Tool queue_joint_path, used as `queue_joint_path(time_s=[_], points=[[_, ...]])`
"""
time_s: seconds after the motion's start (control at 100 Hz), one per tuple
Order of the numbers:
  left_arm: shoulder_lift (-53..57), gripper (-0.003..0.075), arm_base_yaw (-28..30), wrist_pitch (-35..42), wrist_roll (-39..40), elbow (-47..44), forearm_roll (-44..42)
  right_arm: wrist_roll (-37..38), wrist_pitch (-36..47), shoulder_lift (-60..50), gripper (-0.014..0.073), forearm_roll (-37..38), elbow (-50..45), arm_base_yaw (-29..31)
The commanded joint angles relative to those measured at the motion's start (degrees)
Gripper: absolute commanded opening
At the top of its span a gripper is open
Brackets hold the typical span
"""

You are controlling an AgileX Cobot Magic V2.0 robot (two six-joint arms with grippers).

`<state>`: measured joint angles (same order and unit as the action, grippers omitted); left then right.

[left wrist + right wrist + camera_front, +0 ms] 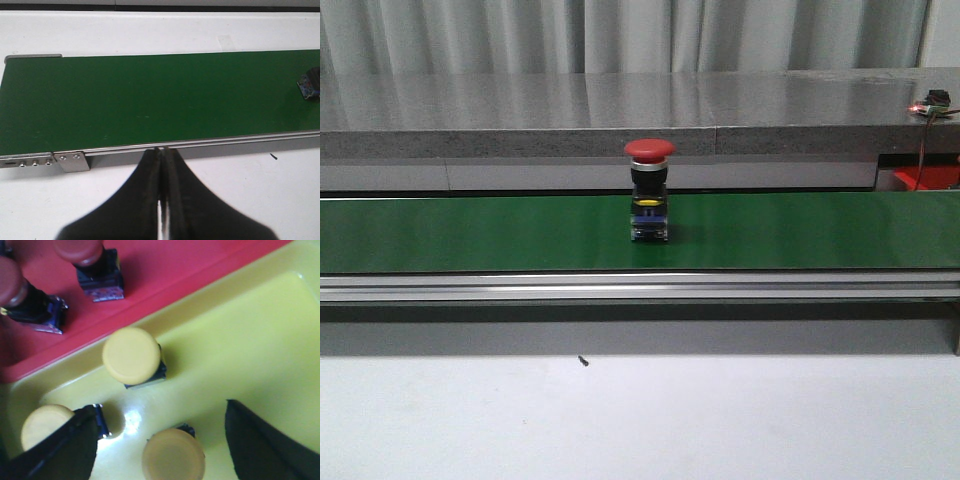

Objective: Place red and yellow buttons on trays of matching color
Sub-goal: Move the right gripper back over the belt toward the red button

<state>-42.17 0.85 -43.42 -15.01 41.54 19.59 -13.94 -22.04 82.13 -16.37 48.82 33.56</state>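
A red-capped button (650,200) stands upright on the green conveyor belt (470,235); only its dark base shows in the left wrist view (311,85). My left gripper (161,151) is shut and empty over the white table, just short of the belt's metal rail (225,142). My right gripper (160,410) is open above the yellow tray (260,340). One yellow button (173,456) stands between its fingers, touching neither. Two more yellow buttons (131,355) (44,424) stand in the tray. The red tray (165,265) holds at least three buttons (95,262) (22,292).
A grey stone ledge (620,115) runs behind the belt. A red tray (925,180) and a small board with wires (935,103) sit at the far right. White table (620,420) lies in front of the belt, with a small dark speck (583,360).
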Motion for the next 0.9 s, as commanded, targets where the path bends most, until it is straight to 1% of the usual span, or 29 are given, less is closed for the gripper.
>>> queue_joint_path(time_s=[0.0,0.1,0.18,0.36,0.5,0.68,0.89], points=[[0.3,-0.0020,-0.4,3.9,0.0,1.5,1.4,-0.5,3.5,-4.3,0.0538,0.4,1.1,-2.5],[0.3,-0.0020,-0.4,3.9,0.0,1.5,1.4,-0.5,2.8,-6.2,0.0538,1.7,1.1,-7.1],[0.3,-0.0020,-0.4,3.9,0.0,1.5,1.4,-0.5,1.6,-6.8,0.0538,2.4,1.5,-11.9],[0.3,-0.0020,-0.4,3.9,0.0,1.5,1.4,-0.5,-4.1,-6.8,0.0538,4.9,4.4,-22.9],[0.3,-0.0020,-0.4,3.9,0.0,1.5,1.5,-0.6,-8.5,-6.8,0.0538,5.4,6.5,-29.4],[0.3,-0.0020,-0.4,3.9,0.0,1.5,1.5,-1.7,-12.2,-6.7,0.0538,6.2,9.0,-35.3],[0.3,-0.0020,-0.4,3.9,0.0,1.5,1.5,-4.1,-16.6,-6.1,0.0538,6.2,12.6,-39.8]])
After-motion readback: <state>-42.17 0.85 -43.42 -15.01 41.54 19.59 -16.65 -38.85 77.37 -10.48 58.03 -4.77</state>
